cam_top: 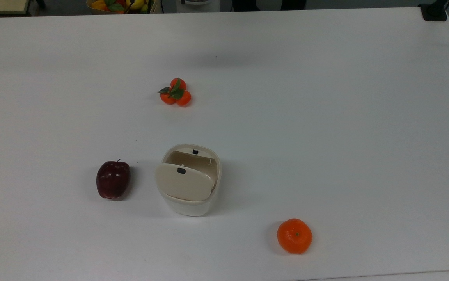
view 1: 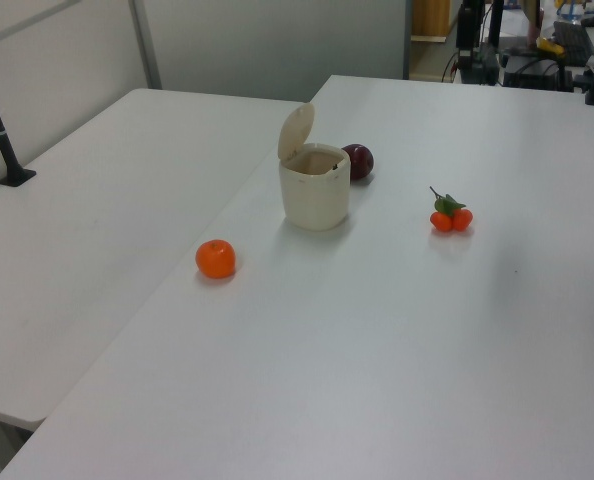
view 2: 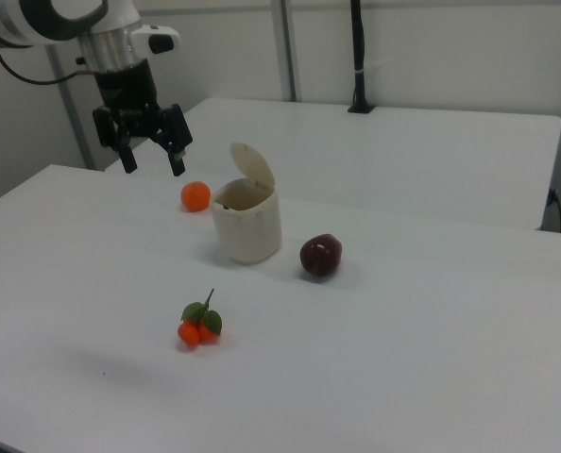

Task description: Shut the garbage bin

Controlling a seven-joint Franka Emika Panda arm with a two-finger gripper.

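One garbage bin (cam_top: 191, 197), lid up, waiting to be shut.

One cream plastic tub sits near the middle of the worktop (cam_top: 325, 117), its beige hinged lid (cam_top: 183, 182) standing raised above the open mouth. It looks light and smooth-walled, so a sideways shove would likely slide it; the safer contact is probably the lid's top edge, pushed down over the hinge, with no grasp needed. In the top view a dark red apple (cam_top: 112, 180) lies just beside it at nine o'clock, a mandarin cluster (cam_top: 175, 92) well apart at twelve, and an orange (cam_top: 294, 235) at about four. In the right view the gripper (view 2: 150, 160) hangs with fingers spread and empty, at ten o'clock from the bin, above the orange.
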